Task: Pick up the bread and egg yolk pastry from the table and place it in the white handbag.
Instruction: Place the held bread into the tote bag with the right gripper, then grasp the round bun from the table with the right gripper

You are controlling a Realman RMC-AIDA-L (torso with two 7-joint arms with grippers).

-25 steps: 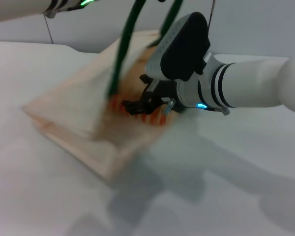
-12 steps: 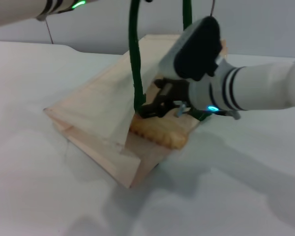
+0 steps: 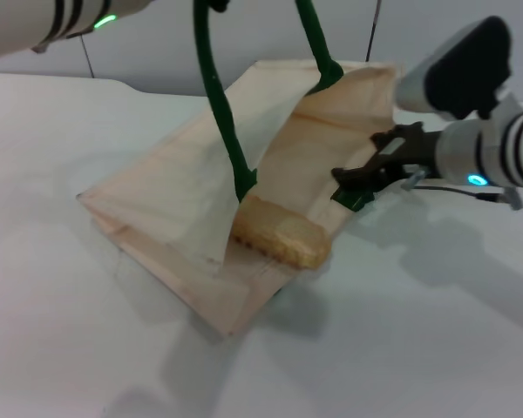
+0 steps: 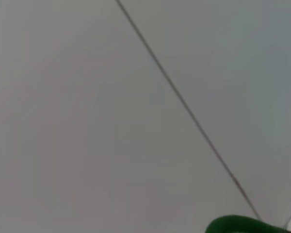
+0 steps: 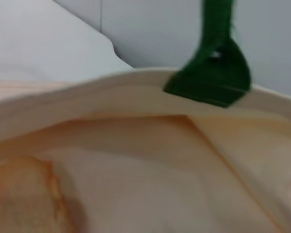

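Note:
The white handbag (image 3: 170, 196) lies tilted on the table, its mouth held open by one dark green handle (image 3: 218, 104), which runs up out of the head view under my left arm (image 3: 44, 22). The bread (image 3: 279, 233) lies in the bag's mouth, plain tan side up. My right gripper (image 3: 359, 171) is open and empty, just right of the bag's rim and apart from the bread. The right wrist view looks into the bag (image 5: 150, 170), past a green tab (image 5: 211, 77), with the bread (image 5: 24, 199) at its edge. A handle (image 4: 237, 225) shows in the left wrist view. The egg yolk pastry is out of view.
The white table (image 3: 436, 331) spreads around the bag, with its back edge and a grey wall (image 3: 157, 43) behind. A thin dark cable (image 3: 372, 26) hangs at the back.
My right gripper has let go of the bread and drawn back to the right, out of the bag. The bread stays in the bag's mouth. The handle has shifted left.

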